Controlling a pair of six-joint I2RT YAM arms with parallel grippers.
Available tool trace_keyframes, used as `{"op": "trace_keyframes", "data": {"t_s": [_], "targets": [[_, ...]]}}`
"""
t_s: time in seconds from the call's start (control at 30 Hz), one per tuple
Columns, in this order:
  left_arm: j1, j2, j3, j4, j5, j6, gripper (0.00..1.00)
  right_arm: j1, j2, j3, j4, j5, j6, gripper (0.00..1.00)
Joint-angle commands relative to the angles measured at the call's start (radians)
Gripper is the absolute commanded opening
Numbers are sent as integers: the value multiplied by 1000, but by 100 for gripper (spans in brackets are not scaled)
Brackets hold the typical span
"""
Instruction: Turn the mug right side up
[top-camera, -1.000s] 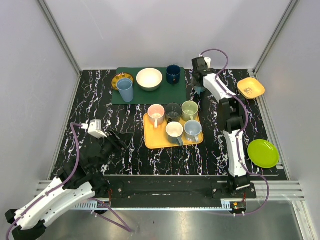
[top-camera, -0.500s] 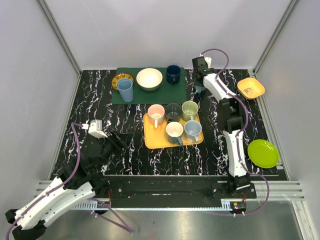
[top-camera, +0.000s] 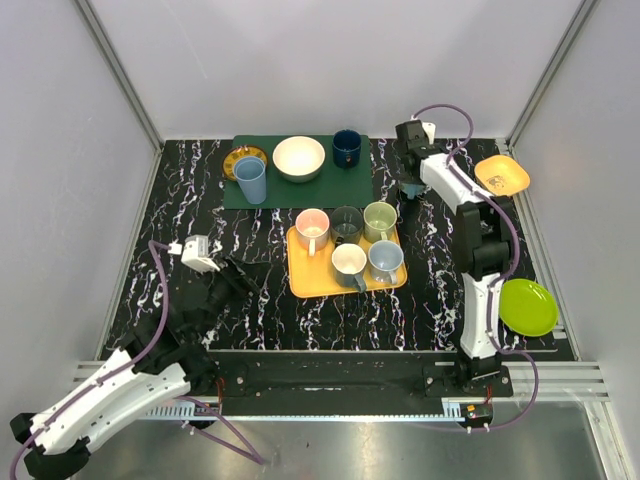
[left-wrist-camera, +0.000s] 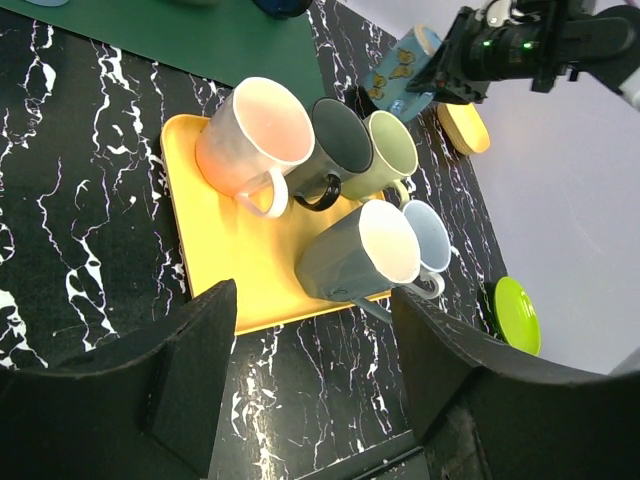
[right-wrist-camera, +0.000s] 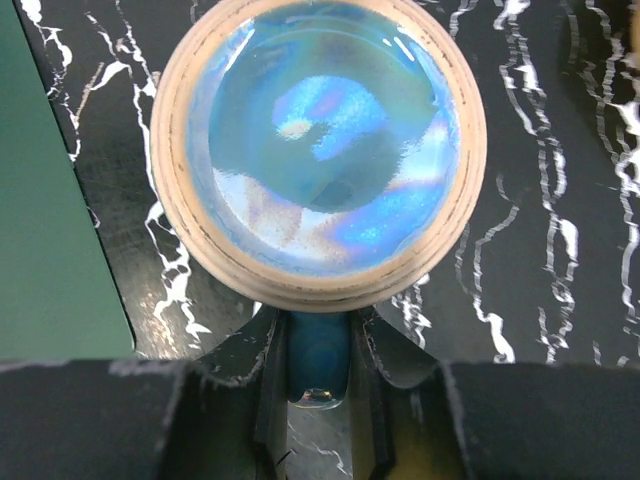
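The mug (right-wrist-camera: 318, 140) fills the right wrist view: a round glossy blue face ringed in tan points at the camera, above the black marble table. I cannot tell whether that face is its mouth or its base. My right gripper (right-wrist-camera: 318, 360) is shut on its dark blue handle (right-wrist-camera: 318, 350). In the left wrist view the mug (left-wrist-camera: 400, 70) is light blue with a yellow pattern and hangs tilted under the right gripper. From above, the right gripper (top-camera: 410, 180) is at the far right of the green mat. My left gripper (left-wrist-camera: 315, 380) is open and empty, near the yellow tray.
A yellow tray (top-camera: 303, 277) holds several upright mugs. A green mat (top-camera: 300, 192) at the back carries a cream bowl (top-camera: 299, 157), a blue tumbler (top-camera: 250, 180), a dark blue mug (top-camera: 347, 147) and a small plate. An orange bowl (top-camera: 502, 176) and a green plate (top-camera: 527, 307) sit at the right.
My right gripper has moved right and slightly nearer with the mug in it, away from the mat's edge. My left arm has edged slightly forward.
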Motion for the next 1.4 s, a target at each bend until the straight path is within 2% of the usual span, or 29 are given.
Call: {"op": "trace_keyframes", "data": {"t_s": [0.0, 0.1, 0.23, 0.33, 0.4, 0.57, 0.7, 0.73, 0.8, 0.83, 0.93, 1.1, 1.37], "targets": [[4, 36, 23, 93, -19, 37, 65, -36, -218, -13, 78, 79, -6, 0], [4, 55, 35, 115, -20, 45, 65, -49, -276, -40, 65, 80, -7, 0], [4, 70, 34, 159, -11, 45, 65, -72, -380, -88, 58, 59, 69, 0], [3, 82, 15, 251, 33, 45, 67, -82, -540, -177, 120, -44, 141, 0], [4, 95, -2, 355, 66, 31, 69, -81, -664, -240, 141, -151, 186, 0], [7, 188, -9, 591, 205, -40, 82, -82, -945, -415, 247, -436, 316, 0], [13, 329, 11, 768, 328, -98, 85, -81, -1112, -576, 347, -650, 402, 0], [12, 354, 6, 861, 365, -115, 86, -82, -1165, -605, 371, -737, 445, 0], [13, 430, 0, 969, 400, -172, 89, -79, -1210, -662, 417, -795, 511, 0], [15, 458, -8, 1089, 428, -211, 98, -79, -1244, -683, 439, -849, 536, 0], [15, 567, 23, 1260, 521, -271, 99, -58, -1288, -720, 443, -885, 573, 0], [7, 734, 113, 1340, 604, -307, 99, -36, -1310, -771, 460, -915, 611, 0], [7, 915, 191, 1500, 704, -371, 99, 17, -1318, -814, 528, -966, 655, 0]]}}
